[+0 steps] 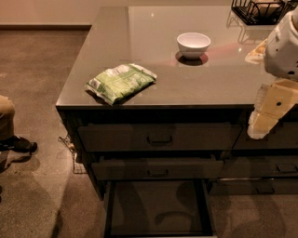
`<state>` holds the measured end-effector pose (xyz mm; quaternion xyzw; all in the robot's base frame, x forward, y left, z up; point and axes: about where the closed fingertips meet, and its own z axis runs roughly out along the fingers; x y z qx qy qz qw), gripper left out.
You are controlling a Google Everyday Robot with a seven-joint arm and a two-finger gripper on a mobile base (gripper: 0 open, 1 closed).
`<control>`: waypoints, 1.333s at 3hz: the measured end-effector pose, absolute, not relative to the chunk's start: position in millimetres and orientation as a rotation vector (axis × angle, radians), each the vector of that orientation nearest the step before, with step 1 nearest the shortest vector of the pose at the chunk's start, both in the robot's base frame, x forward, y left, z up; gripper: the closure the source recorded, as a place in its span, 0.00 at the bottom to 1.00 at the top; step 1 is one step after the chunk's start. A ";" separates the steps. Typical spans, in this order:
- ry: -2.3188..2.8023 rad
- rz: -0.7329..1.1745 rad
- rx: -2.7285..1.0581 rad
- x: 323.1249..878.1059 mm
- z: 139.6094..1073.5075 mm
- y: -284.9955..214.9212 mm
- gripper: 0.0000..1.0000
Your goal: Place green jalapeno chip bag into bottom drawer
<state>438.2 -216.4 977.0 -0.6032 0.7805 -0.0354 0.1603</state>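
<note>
The green jalapeno chip bag (120,82) lies flat on the counter near its front left corner. The bottom drawer (157,209) is pulled open below the two shut drawers, its dark floor bare. My gripper (266,118) hangs at the right edge of the view, in front of the counter's front edge, well to the right of the bag and above the open drawer's level. It holds nothing that I can see.
A white bowl (193,44) stands mid-counter behind the bag. A black wire basket (258,10) sits at the back right. Two shut drawers with dark handles (159,139) are above the open one. A person's leg and shoe (14,139) are at the left on the floor.
</note>
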 end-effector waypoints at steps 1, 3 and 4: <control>2.229 -0.101 -1.723 438.3 977.0 -216.4 0.00; 1.887 -0.100 -1.755 498.4 1016.8 -168.6 0.00; 1.687 -0.072 -1.795 530.5 1051.5 -125.6 0.00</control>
